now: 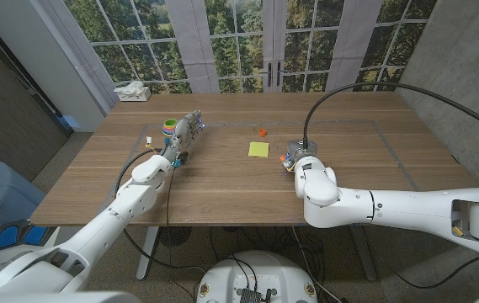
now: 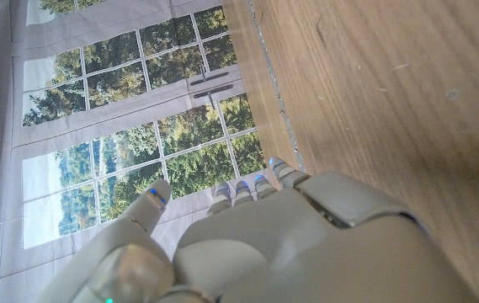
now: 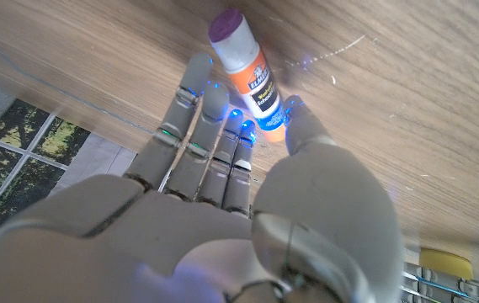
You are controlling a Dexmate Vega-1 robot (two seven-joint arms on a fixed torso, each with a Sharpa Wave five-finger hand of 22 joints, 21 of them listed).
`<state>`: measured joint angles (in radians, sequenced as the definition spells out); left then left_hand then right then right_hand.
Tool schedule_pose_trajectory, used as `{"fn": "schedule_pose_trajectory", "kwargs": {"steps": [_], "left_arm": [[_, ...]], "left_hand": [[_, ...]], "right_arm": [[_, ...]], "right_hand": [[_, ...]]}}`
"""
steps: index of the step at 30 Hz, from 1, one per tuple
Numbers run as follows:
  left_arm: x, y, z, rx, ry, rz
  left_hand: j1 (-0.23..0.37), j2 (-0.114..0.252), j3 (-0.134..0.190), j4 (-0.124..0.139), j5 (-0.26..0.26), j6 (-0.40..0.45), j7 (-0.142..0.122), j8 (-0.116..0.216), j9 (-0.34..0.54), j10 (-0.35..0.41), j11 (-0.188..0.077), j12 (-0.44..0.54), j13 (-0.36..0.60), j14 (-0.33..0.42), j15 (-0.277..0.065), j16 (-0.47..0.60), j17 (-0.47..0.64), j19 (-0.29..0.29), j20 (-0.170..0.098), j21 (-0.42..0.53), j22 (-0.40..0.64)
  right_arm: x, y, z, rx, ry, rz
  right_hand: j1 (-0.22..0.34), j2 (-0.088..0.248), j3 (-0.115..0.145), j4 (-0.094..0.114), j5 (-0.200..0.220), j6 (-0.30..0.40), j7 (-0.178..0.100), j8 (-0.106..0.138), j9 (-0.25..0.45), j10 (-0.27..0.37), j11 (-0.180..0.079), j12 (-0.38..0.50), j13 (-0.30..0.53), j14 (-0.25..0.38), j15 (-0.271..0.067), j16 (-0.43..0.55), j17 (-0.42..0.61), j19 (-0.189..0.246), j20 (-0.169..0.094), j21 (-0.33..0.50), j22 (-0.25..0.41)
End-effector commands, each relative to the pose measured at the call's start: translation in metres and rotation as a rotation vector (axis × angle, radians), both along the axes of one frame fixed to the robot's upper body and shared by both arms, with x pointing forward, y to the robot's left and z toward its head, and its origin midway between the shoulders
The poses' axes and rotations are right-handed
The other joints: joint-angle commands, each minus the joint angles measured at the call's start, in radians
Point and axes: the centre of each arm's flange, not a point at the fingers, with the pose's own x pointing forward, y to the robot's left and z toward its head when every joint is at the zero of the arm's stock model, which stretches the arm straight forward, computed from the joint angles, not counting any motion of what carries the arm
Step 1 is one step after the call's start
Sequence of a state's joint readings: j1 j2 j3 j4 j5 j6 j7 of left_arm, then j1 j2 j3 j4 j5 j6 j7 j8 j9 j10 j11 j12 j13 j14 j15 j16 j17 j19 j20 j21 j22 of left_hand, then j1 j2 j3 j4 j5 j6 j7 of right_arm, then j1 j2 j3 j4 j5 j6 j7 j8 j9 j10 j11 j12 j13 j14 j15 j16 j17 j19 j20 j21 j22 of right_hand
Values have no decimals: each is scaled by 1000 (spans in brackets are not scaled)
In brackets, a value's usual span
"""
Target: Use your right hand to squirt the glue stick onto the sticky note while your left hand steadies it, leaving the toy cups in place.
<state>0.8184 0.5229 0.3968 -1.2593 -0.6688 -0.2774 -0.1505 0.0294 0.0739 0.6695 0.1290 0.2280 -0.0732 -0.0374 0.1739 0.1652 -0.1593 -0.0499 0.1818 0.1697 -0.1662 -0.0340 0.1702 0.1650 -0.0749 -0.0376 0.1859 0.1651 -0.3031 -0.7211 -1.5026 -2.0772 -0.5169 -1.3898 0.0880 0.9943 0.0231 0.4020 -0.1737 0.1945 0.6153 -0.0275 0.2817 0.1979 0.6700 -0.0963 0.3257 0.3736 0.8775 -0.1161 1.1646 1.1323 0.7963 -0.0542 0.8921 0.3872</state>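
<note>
Right hand (image 3: 231, 181) sits just right of centre in the head view, and on its wrist camera I see its fingers (image 3: 201, 93) and thumb closing around the lower end of the glue stick (image 3: 246, 71), blue fingertip lights glowing against the orange label. I read that as a grasp, though I cannot tell how firm the contact is. The stick lies on its side on the wooden table (image 1: 365, 160), its purple cap pointing away from my palm. It looks light, rigid and smooth-walled plastic, so I expect it to roll or slip from a loose pinch; I'd take it mid-barrel, across the label, clear of the cap. The sticky note (image 1: 258, 149), a thin yellow square, lies flat near the middle of the frame, a little left of this hand; it should slide easily unless pinned. My left hand (image 1: 182, 135), at upper left of centre, holds nothing, fingers extended. The toy cups (image 1: 169, 126) stand just beside it, near its fingers.
</note>
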Motion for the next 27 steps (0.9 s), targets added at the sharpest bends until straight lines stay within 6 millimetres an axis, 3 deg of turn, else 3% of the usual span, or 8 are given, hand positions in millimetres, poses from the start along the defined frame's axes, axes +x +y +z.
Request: {"fn": "schedule_pose_trajectory", "kwargs": {"steps": [1,7,10,12,13,15,21,27], "left_arm": [[1,0,1,-1,0,-1],[1,1,0,0,2,-1],[1,0,1,0,2,-3],[1,1,1,0,2,-2],[1,0,0,-1,2,-2],[2,0,1,0,3,-3],[2,0,1,2,2,-3],[1,0,0,2,4,-2]], "left_hand": [[2,85,5,-3,7,2,-4,3,3,1,3,8,4,-51,-61,5,4,-11,-83,4,6],[3,84,5,-3,7,2,-2,3,3,1,4,8,4,-51,-61,5,4,-12,-84,3,6],[3,84,5,-4,7,3,-3,3,3,1,2,8,4,-51,-60,5,4,-12,-84,4,6],[3,84,5,-4,7,3,-2,3,3,1,3,8,4,-51,-61,5,4,-12,-84,3,6],[3,84,5,-4,7,3,-2,3,3,1,3,8,4,-51,-61,5,4,-12,-84,4,6],[3,84,5,-4,7,2,-3,3,3,0,2,8,4,-51,-60,5,4,-12,-85,4,6],[3,83,5,-5,7,1,-2,3,3,-1,4,7,4,-52,-59,4,4,-12,-85,3,6],[4,83,5,-7,6,1,-2,3,3,-1,5,7,4,-53,-59,4,3,-12,-85,4,5]], "right_arm": [[11,0,-6,-31,20,-29],[14,1,-8,-42,18,-23],[16,0,-8,-34,17,-7],[16,0,-8,-34,6,2],[16,-1,-8,-27,2,7],[16,-1,-8,-23,3,12],[17,-2,-7,-19,12,23],[16,-3,-7,-8,-1,43]], "right_hand": [[27,8,9,-2,-6,10,-2,5,5,17,-8,7,12,7,-104,18,35,2,-11,23,15],[75,41,30,0,-12,77,-19,26,7,90,-32,33,41,3,-105,30,82,-13,-32,58,20],[114,61,43,0,-9,139,-22,46,10,185,-52,81,81,17,-106,39,94,-23,-54,95,25],[135,73,47,1,-6,191,-25,61,14,225,-49,115,117,28,-106,44,95,-34,-69,121,30],[148,88,52,2,-5,219,-39,70,17,246,-45,135,138,38,-107,46,95,-45,-78,135,33],[157,94,54,2,-4,245,-36,80,20,272,-45,157,159,43,-106,47,95,-43,-86,154,36],[175,102,57,2,-3,313,-37,109,31,287,-37,187,205,60,-106,48,94,-49,-96,195,42],[179,103,59,3,-2,325,-27,116,38,291,-26,196,222,60,-105,41,90,-52,-107,212,44]]}}
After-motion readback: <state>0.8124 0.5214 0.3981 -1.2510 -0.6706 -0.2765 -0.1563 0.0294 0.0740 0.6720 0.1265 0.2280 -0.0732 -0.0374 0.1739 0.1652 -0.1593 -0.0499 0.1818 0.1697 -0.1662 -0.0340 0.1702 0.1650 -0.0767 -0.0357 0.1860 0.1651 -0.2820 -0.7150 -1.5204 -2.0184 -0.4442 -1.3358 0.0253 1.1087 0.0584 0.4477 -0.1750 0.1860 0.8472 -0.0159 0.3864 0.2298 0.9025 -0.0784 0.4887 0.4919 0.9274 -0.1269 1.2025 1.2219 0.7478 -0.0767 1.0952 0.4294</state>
